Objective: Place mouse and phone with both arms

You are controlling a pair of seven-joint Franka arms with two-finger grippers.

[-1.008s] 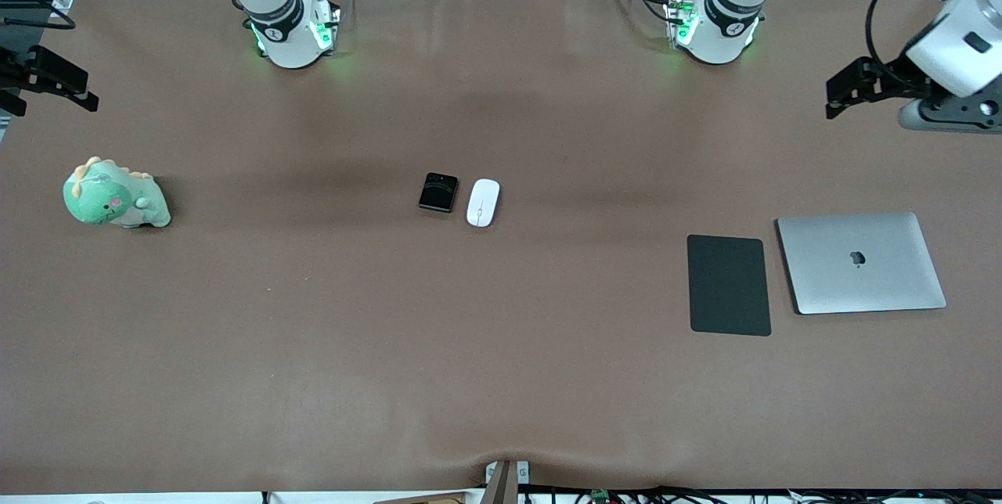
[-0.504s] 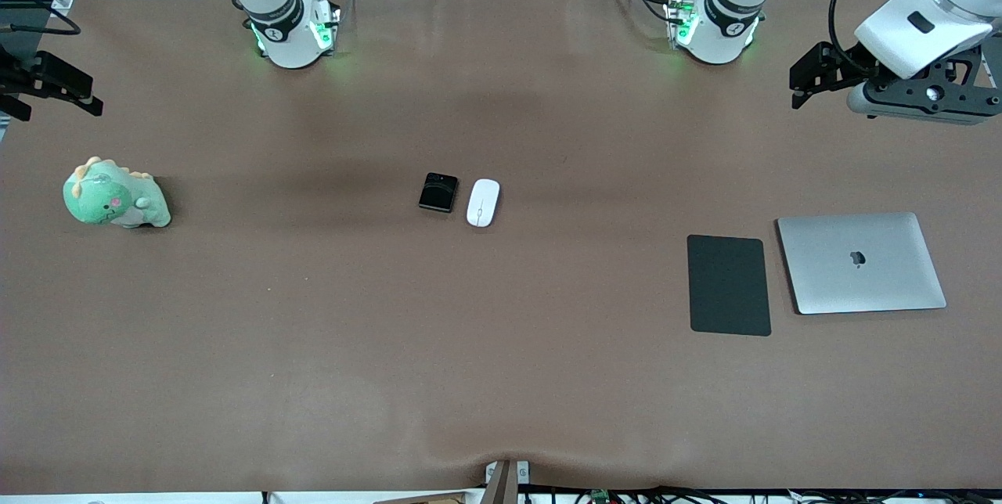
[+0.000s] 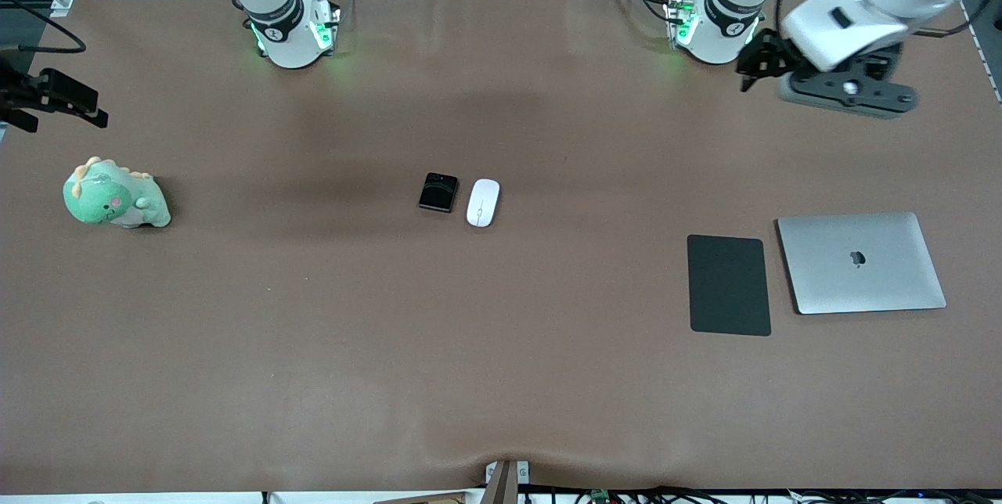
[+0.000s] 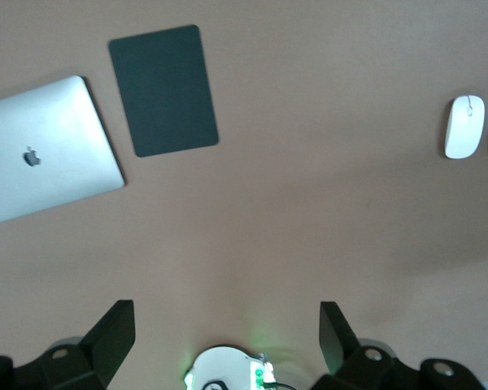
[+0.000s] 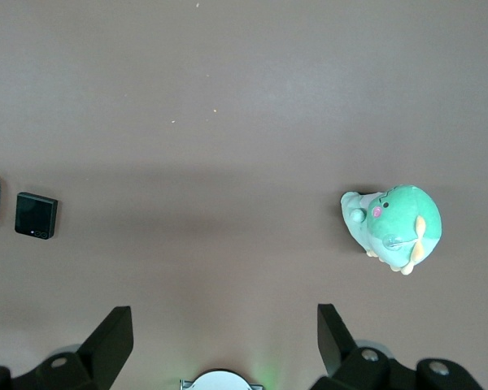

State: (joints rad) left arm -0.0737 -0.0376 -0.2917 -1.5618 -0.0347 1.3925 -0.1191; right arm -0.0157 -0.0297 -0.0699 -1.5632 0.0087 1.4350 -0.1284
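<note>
The white mouse (image 3: pixel 483 202) lies mid-table, long axis running 12 to 6 o'clock, phone (image 3: pixel 438 192) just beside it at 9 o'clock. Left claw (image 4: pixel 226 335) and right claw (image 5: pixel 224 335) hover wide open, empty.

Glossy white mouse (image 3: pixel 483 203), glossy black phone (image 3: pixel 438 192), matt dark pad (image 3: pixel 729 285), brushed-metal laptop (image 3: pixel 861 262), plush cloth dinosaur toy (image 3: pixel 114 195), matt brown surface (image 3: pixel 501 347).
</note>
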